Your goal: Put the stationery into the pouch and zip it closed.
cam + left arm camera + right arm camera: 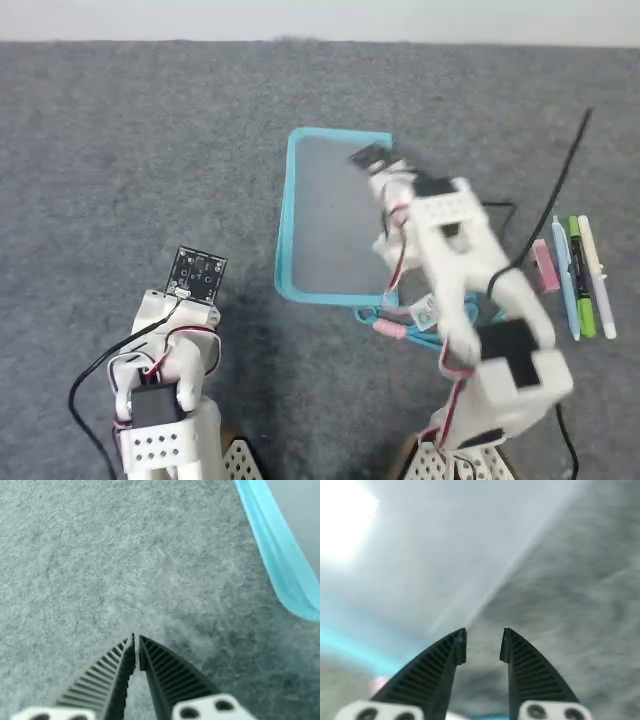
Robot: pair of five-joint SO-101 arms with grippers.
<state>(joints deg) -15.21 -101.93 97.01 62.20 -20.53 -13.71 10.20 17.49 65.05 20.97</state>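
right end effector (483, 642) hovers over one pouch (287, 210) near three pens (580, 280), one eraser (545, 265).

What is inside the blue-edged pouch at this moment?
The uncovered face of the pouch is plain grey; no stationery shows there. The right arm covers its side nearest the pens, so that part cannot be checked.

The grey, felt-covered bench (150, 150) carries a blue-edged pouch (330, 220), flat beneath the right gripper (372, 158). Well apart from that gripper lie a pink eraser (545, 266) and blue (566, 275), green (581, 280) and white (597, 275) pens, side by side.
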